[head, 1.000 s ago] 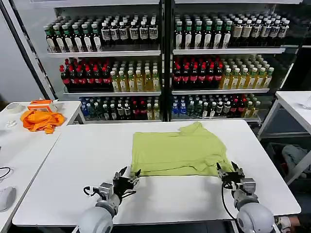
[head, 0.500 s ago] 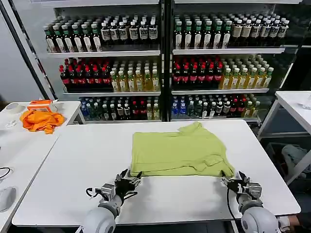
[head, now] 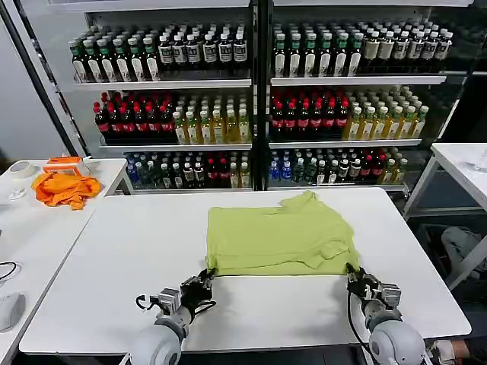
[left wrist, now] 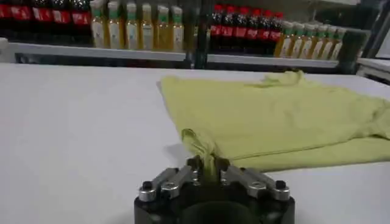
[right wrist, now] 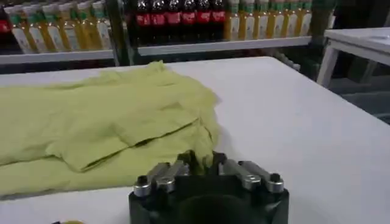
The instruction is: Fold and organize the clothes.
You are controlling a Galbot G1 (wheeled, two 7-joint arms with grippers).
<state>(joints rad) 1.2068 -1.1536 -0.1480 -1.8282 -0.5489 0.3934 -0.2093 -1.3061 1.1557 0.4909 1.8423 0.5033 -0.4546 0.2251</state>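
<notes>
Fingers of left gripper (head: 204, 284) and right gripper (head: 356, 277) pinch the T-shirt's (head: 281, 236) near corners; its length runs between them, cloth lying beyond.

No readable text, bottle labels (head: 228, 53) on the shelves too small to make out

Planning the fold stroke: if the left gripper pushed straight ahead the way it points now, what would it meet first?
The left gripper, shut on the near corner of the T-shirt, would likely push straight into that shirt's body.
</notes>
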